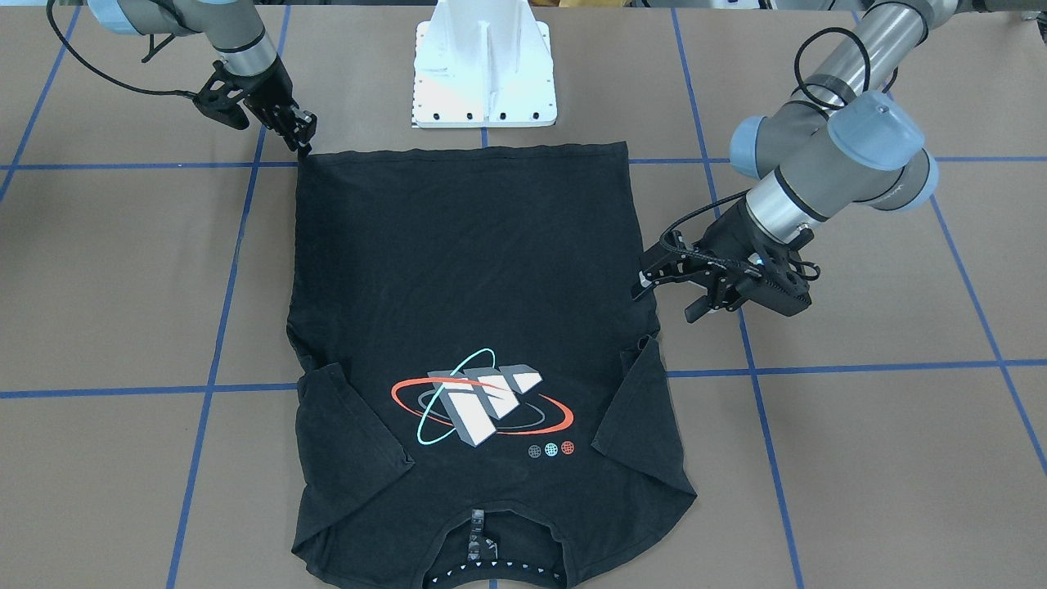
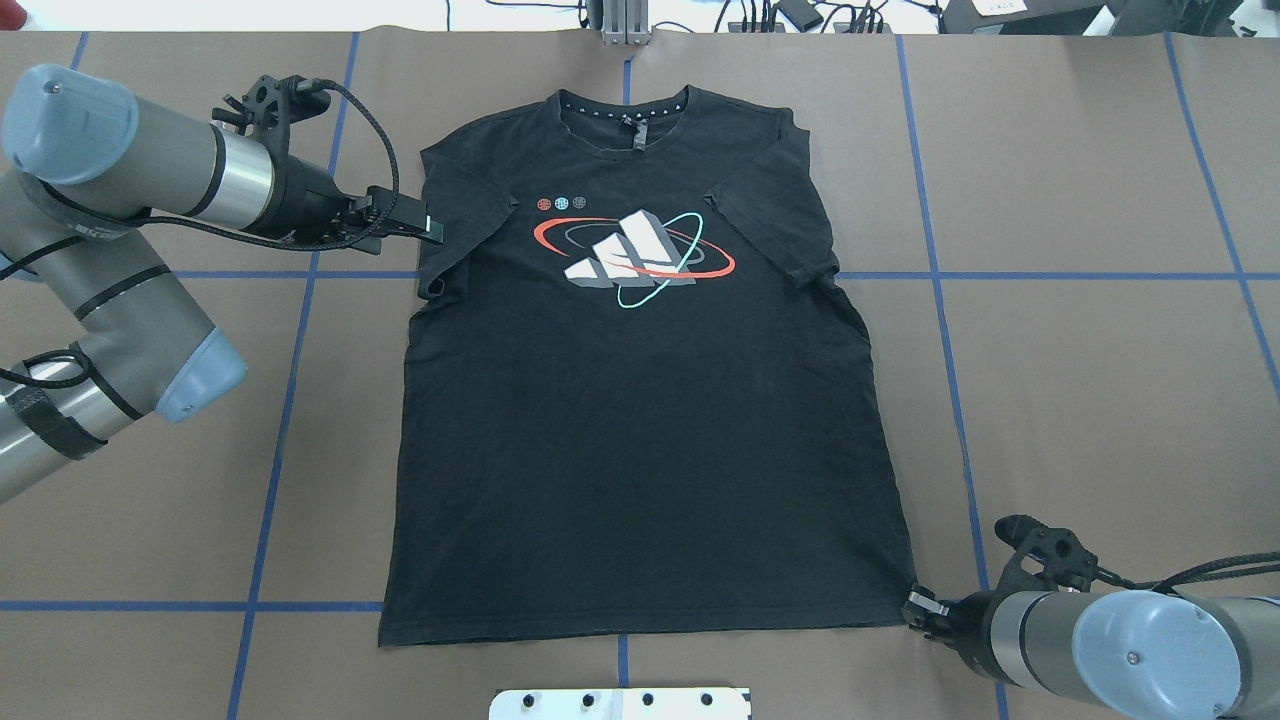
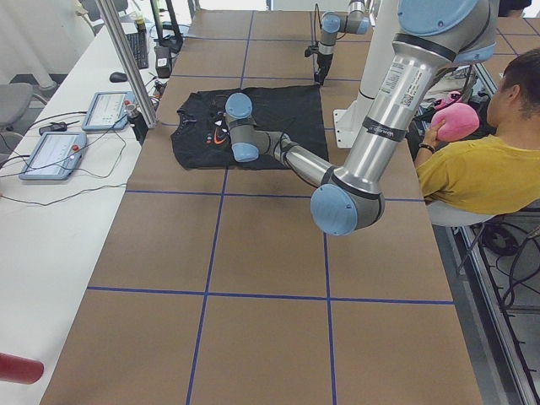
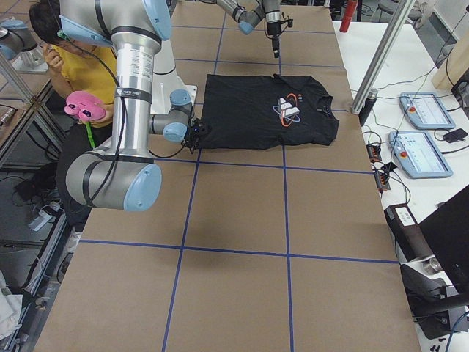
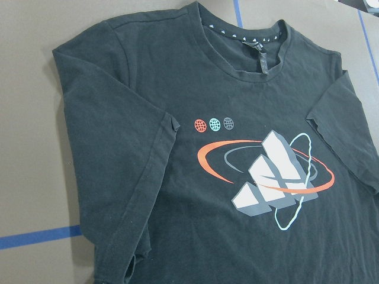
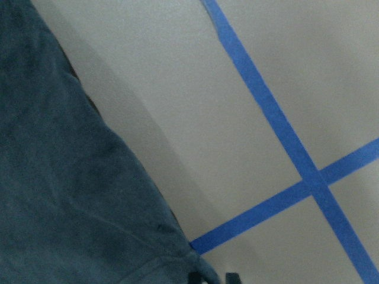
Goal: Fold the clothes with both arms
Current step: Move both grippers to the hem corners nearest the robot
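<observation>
The black T-shirt (image 1: 466, 270) lies flat on the brown table with the orbit-ring logo (image 2: 632, 252) facing up and its collar away from the robot. My left gripper (image 1: 667, 296) hovers well above the edge of the shirt's sleeve (image 2: 450, 230), with its fingers apart and empty. The left wrist view shows the sleeve, collar and logo (image 5: 266, 177) from above, with no fingers in it. My right gripper (image 2: 915, 603) is down at the near hem corner. In the right wrist view its fingertips (image 6: 232, 277) stand close together at the corner of the cloth (image 6: 71, 207).
The white bolted stand (image 1: 485, 74) is just behind the shirt's hem. Blue tape lines (image 2: 940, 275) cross the table. A person in a yellow shirt (image 3: 472, 169) sits behind the robot. Tablets and cables (image 4: 425, 110) lie on the side bench beyond the collar.
</observation>
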Robot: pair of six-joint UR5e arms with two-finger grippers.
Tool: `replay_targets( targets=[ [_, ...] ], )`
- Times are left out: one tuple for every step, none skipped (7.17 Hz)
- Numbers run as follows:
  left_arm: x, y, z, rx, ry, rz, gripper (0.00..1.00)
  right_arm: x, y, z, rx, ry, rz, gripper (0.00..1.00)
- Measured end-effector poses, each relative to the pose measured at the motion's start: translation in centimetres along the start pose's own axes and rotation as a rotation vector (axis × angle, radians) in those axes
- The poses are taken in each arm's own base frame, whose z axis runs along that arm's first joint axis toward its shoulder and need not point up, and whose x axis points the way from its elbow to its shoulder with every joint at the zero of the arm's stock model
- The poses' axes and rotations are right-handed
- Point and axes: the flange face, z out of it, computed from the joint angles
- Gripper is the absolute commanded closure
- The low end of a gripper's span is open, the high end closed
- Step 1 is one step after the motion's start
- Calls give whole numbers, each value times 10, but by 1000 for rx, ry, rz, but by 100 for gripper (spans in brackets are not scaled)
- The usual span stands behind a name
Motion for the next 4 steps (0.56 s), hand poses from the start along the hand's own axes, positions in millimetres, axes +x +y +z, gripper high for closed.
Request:
replay_targets(
  targets=[
    [-2,1,1,-2,-3,-1,0,-1,1,-3,-2,-5,0,100],
    [-4,1,2,0,-7,-2,0,-2,1,-5,-2,-10,0,100],
    [-5,1,2,6,-9,-3,0,-3,1,-7,0,-15,0,100],
    [-1,4,-1,11,-4,-35,0,-4,1,-10,0,-21,0,100]
  ],
)
